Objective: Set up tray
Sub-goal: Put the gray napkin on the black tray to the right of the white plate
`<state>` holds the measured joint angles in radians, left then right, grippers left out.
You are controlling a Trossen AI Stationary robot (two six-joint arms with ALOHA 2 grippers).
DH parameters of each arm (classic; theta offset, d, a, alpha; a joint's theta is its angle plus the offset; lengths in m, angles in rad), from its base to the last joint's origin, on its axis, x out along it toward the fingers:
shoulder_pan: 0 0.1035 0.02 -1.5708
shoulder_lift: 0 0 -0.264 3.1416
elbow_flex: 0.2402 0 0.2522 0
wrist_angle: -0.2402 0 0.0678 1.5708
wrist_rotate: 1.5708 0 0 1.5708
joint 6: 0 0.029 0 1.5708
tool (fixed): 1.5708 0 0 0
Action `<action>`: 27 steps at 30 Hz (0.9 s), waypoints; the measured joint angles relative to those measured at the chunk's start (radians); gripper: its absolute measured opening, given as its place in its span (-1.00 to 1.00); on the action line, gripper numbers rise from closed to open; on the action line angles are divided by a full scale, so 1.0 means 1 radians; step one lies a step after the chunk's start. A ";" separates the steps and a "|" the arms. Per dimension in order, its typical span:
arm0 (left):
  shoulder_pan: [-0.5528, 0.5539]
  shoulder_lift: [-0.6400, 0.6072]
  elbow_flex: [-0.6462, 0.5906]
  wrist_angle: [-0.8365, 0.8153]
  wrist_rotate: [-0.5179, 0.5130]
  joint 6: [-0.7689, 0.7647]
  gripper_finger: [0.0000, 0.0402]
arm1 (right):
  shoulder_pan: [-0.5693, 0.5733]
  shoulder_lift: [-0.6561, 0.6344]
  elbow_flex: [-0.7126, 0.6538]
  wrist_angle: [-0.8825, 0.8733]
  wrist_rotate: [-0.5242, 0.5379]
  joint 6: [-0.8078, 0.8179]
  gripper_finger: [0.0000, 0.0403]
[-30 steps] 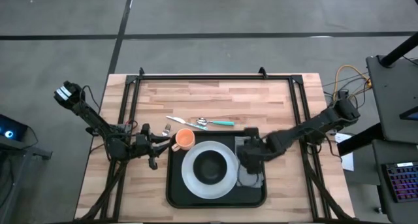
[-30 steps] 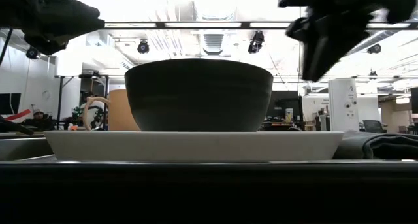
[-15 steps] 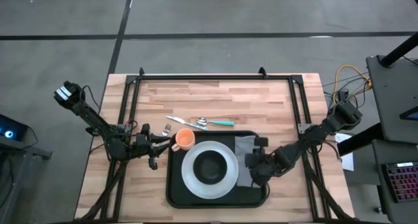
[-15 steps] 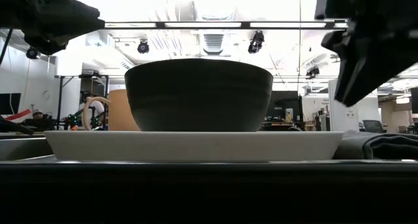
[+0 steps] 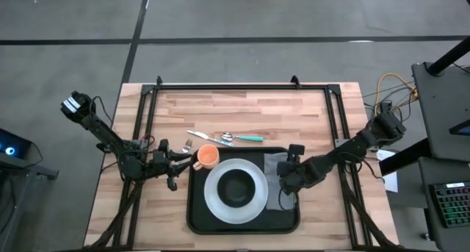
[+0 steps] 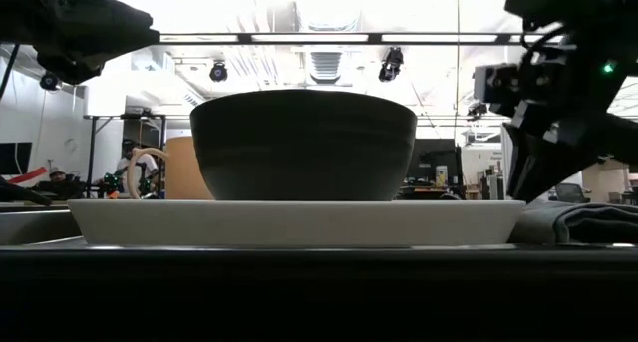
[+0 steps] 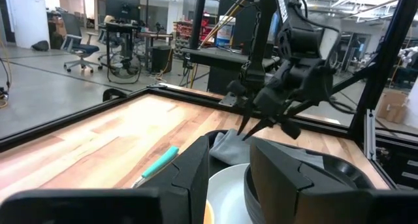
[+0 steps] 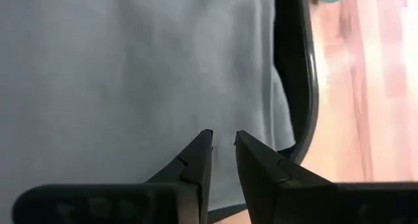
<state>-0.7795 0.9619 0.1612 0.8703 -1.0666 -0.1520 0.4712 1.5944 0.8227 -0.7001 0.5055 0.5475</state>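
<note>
Looking down on the tray (image 5: 197, 220), lying toward 6 o'clock on the wooden table (image 5: 242, 109), long side running from 9 to 3. Carrying a white plate (image 5: 213, 202) near its middle, with a dark bowl (image 5: 235, 186) sitting on the plate. Holding a grey folded napkin (image 5: 273, 166) at 3 o'clock of the plate, inside the tray's rim.

Hanging the right gripper (image 5: 283, 186) over that napkin, reaching in from 3 o'clock. Showing its fingers (image 8: 196, 160) drawn close with only a narrow slit between the tips, nothing caught in it, grey cloth lying beyond them.

Resting an orange cup (image 5: 208, 156) at the tray's 11 o'clock corner, overlapping the rim. Parking the left gripper (image 5: 180, 162) just beside the cup at its 9 o'clock, by the handle. Not pinching the handle with that gripper, merely holding it next to the cup.

Lying at 12 o'clock of the tray, on bare wood: silver cutlery (image 5: 209, 137) and a teal-handled piece (image 5: 250, 138), close together and just outside the rim.
</note>
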 joint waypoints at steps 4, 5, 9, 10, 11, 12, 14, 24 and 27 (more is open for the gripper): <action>0.000 0.000 0.000 0.000 0.000 -0.007 -0.53 | -0.019 0.000 -0.038 0.061 -0.007 -0.022 -0.73; 0.000 0.000 0.000 0.000 0.000 -0.007 -0.53 | -0.024 0.000 -0.043 0.073 -0.006 -0.028 -0.73; 0.000 0.000 0.000 0.000 0.000 -0.007 -0.53 | -0.041 0.000 -0.046 0.107 -0.005 -0.074 -0.73; 0.000 0.000 0.000 0.000 0.000 -0.007 -0.53 | -0.049 0.000 -0.046 0.120 -0.007 -0.089 -0.73; 0.000 0.000 0.000 0.000 0.000 -0.007 -0.53 | -0.059 0.000 -0.046 0.133 -0.008 -0.107 -0.73; 0.000 0.000 0.000 0.000 0.000 -0.007 -0.53 | -0.069 0.000 -0.046 0.147 -0.008 -0.122 -0.73; 0.000 0.000 0.000 0.000 0.001 -0.008 -0.53 | -0.085 0.000 -0.046 0.169 -0.004 -0.158 -0.73; 0.000 0.000 0.000 0.000 0.019 -0.024 -0.53 | -0.137 0.000 -0.075 0.179 -0.039 -0.189 -0.73; 0.000 0.000 0.000 0.000 0.020 -0.024 -0.53 | -0.147 0.000 -0.097 0.210 -0.041 -0.189 -0.73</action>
<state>-0.7795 0.9619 0.1612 0.8707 -1.0470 -0.1764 0.3240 1.5948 0.7261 -0.4899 0.4650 0.3582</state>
